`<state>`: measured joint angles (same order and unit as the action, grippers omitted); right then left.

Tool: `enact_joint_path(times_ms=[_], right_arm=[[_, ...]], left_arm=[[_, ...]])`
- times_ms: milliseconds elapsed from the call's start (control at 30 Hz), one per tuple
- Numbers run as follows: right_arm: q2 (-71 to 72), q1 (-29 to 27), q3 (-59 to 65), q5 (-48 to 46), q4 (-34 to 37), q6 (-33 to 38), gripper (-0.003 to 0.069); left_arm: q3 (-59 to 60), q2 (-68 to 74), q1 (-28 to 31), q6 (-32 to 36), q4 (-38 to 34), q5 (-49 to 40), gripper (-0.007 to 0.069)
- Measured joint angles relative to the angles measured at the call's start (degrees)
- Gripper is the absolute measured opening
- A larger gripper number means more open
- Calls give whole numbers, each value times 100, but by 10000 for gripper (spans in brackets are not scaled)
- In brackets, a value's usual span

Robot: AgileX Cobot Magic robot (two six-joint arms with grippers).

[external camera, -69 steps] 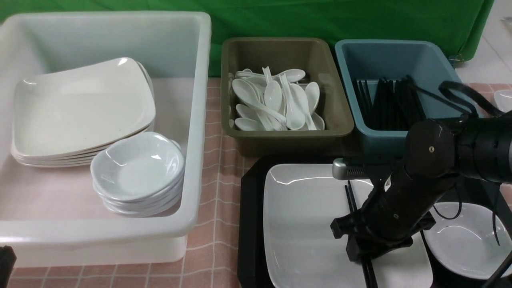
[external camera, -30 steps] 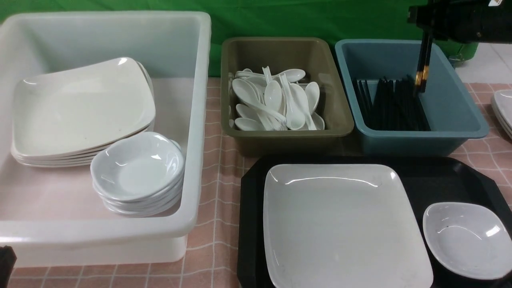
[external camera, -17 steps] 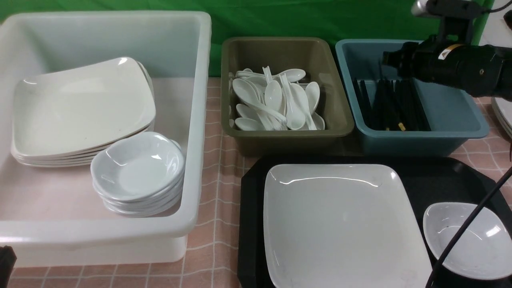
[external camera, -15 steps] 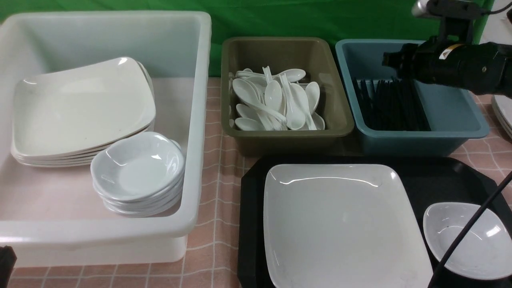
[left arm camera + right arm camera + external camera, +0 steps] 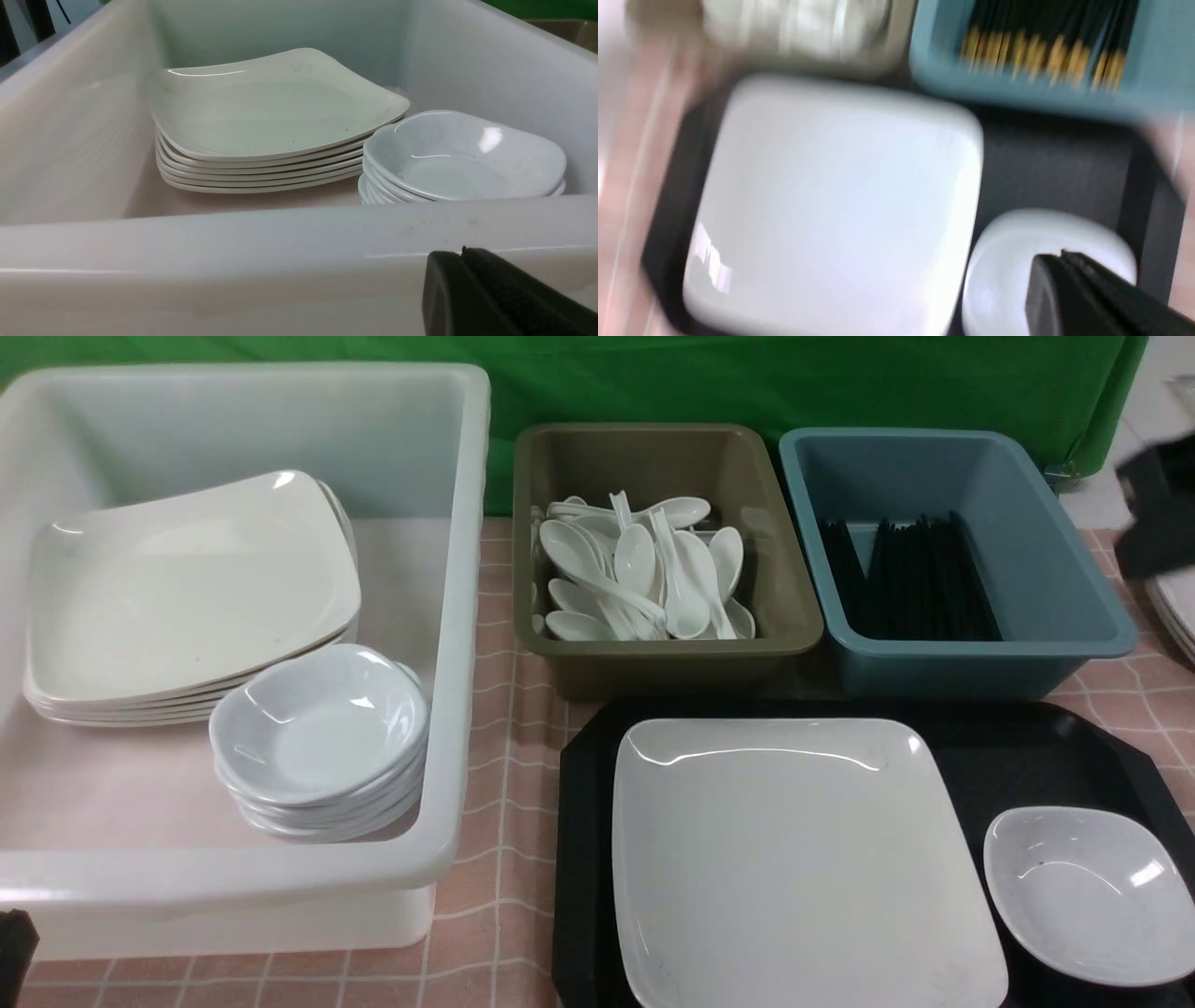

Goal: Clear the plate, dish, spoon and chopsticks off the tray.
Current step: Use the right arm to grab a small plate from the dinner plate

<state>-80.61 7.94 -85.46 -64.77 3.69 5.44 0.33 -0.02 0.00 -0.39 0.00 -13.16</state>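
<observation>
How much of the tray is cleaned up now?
About half, it seems. Black chopsticks lie in the blue bin and white spoons in the olive one; neither kind shows on the tray. Both grippers are shut, holding nothing. The plate and dish are left.

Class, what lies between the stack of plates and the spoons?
In the front view, the white tub's side wall and a strip of checked tablecloth.

The black chopsticks point(image 5: 934, 579) were on the big white plate point(image 5: 808, 868), then the right gripper point(image 5: 1062, 254) had them up high; now they are down in the blue bin point(image 5: 980, 658) at the far right, and the gripper is shut, away from that bin
</observation>
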Motion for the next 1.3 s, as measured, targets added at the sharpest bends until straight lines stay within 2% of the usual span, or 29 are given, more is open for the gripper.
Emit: enact_joint_path(times_ms=[167, 233, 300, 367, 433, 533, 767, 1100, 1300], right_arm=[[519, 258, 831, 5, 21, 14, 38], [686, 542, 1504, 13, 27, 87, 59], [706, 808, 2090, 24, 27, 128, 93], [684, 1119, 2726, 127, -129, 182, 166], [656, 1298, 3034, 235, -293, 213, 209], [417, 1814, 3658, 716, -1283, 54, 319], [-329, 2088, 3790, 1909, -2483, -180, 456], [-1366, 2088, 3790, 2319, -3414, -180, 487], [-1763, 2088, 3790, 2370, -3516, -193, 484]], left_arm=[[0, 0, 0, 0, 0, 0, 5], [0, 0, 0, 0, 30, 0, 5], [0, 0, 0, 0, 30, 0, 5], [0, 0, 0, 0, 0, 0, 5], [0, 0, 0, 0, 0, 0, 5], [0, 0, 0, 0, 0, 0, 5], [0, 0, 0, 0, 0, 0, 5], [0, 0, 0, 0, 30, 0, 5], [0, 0, 0, -6, 30, 0, 5]])
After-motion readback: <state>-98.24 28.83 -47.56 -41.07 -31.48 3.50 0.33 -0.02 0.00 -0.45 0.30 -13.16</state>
